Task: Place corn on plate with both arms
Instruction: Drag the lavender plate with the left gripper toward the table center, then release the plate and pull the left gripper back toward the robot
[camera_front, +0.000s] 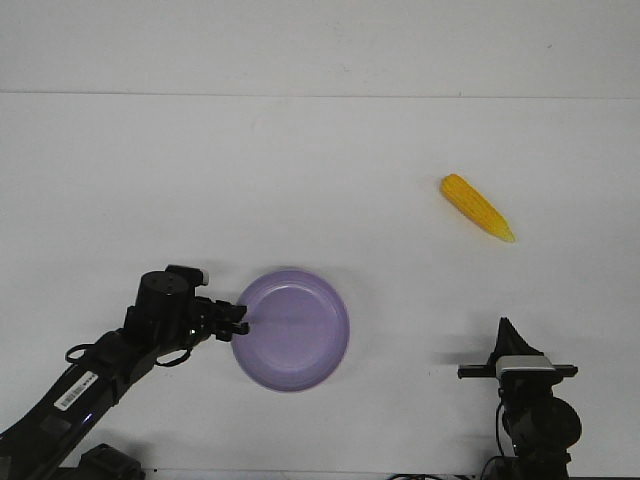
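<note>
The corn (477, 207), a yellow-orange tapered cob, lies on the white table at the right, its pointed tip toward the lower right. The lavender plate (291, 329) sits at the lower centre and has nothing in it. My left gripper (240, 320) is at the plate's left rim and its fingertips touch the edge. I cannot tell whether it grips the rim. My right gripper (506, 332) is at the lower right, well short of the corn. Its fingers point forward together as one tip, with nothing in them.
The white table (320, 180) reaches back to a seam near the top of the view. My left arm (90, 375) comes in from the lower left corner. My right arm's wrist block (520, 367) is near the bottom edge.
</note>
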